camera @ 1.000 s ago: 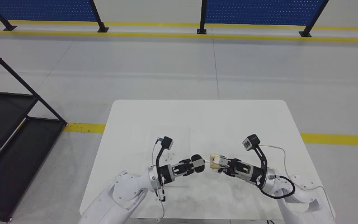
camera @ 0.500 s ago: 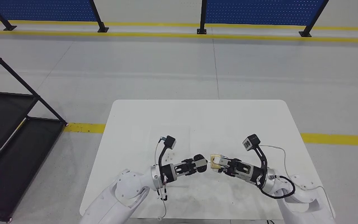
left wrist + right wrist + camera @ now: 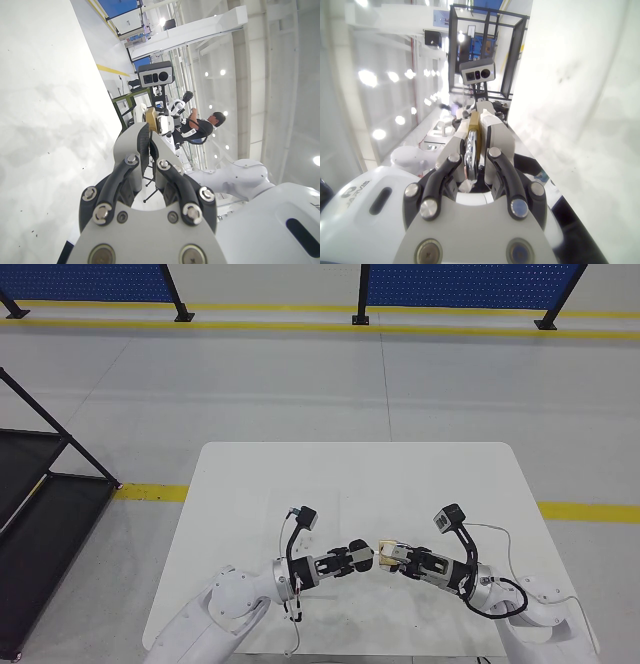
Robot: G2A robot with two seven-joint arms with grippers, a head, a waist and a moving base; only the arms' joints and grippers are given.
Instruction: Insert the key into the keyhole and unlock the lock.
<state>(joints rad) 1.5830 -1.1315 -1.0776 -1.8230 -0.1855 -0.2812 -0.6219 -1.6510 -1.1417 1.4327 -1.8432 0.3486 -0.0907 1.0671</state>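
Brass caught our eye first: the lock (image 3: 384, 552) was held above the near part of the white table (image 3: 250, 494), clamped in the right gripper (image 3: 392, 554). In the right wrist view, that gripper's fingers (image 3: 495, 130) pressed on both flat sides of the lock (image 3: 473, 123), and the shiny shackle (image 3: 472, 152) ran back between them. The left gripper (image 3: 363, 556) faced it from the other side, its tips just beside the lock's free end. In the left wrist view, its black pads (image 3: 143, 136) were drawn together with only a thin slit between them, and the lock (image 3: 151, 119) sat directly beyond them. Whether the key lay in that slit, we could not tell.
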